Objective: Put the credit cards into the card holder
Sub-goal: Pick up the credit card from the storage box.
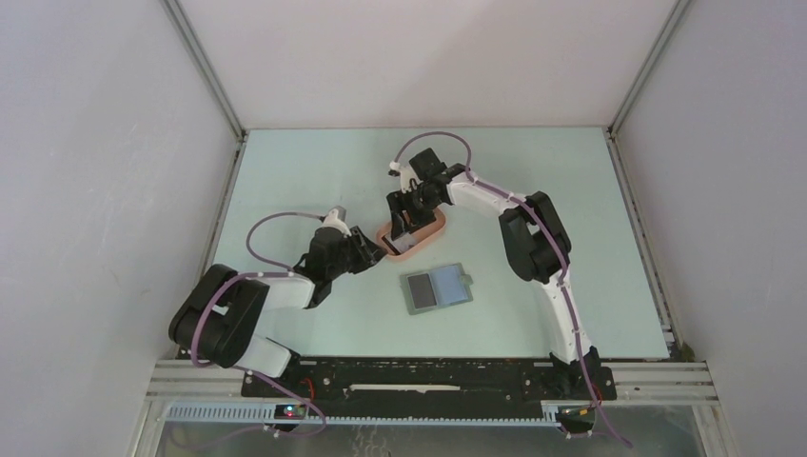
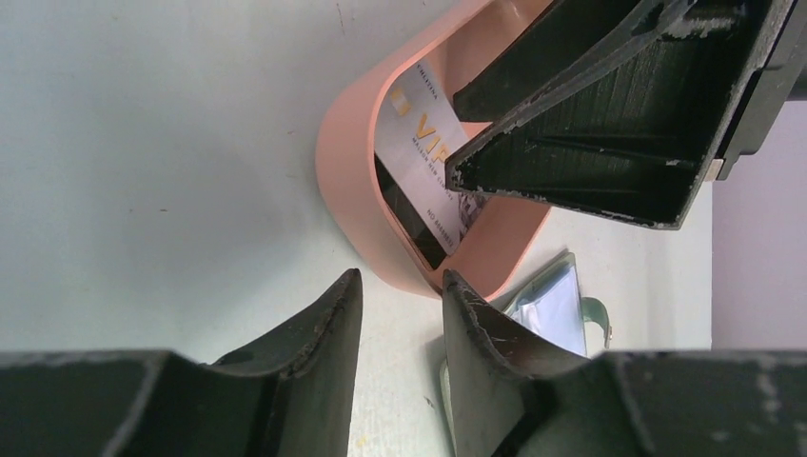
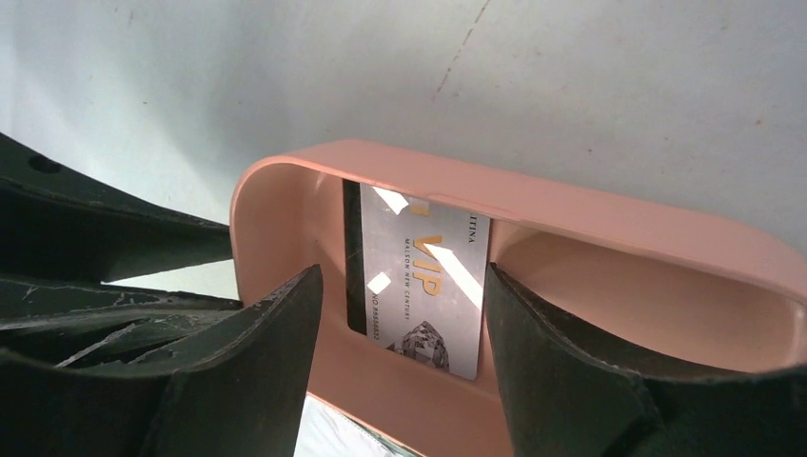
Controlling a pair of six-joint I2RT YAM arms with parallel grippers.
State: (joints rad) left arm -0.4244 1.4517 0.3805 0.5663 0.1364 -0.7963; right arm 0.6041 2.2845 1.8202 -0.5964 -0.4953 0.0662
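Credit cards (image 3: pixel 419 286) in pink tray (image 3: pixel 571 205), between parted right fingers (image 3: pixel 257 362).

Looks like a robotics lab test cell to me. Plain white panels (image 1: pixel 419 57) on aluminium framing (image 1: pixel 205 67) box in a pale green surface (image 1: pixel 314 181). The left arm (image 1: pixel 228 319) and right arm (image 1: pixel 533 238) are bolted to a rail (image 1: pixel 428 381).

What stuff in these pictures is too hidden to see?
- Cards under the silver card, right wrist view: it covers them, only a dark edge shows.
- Cards in the pink tray, top view: the right gripper hides part of them.
- Card holder, left wrist view: the left gripper hides part.
- Silver card's small print: too small.
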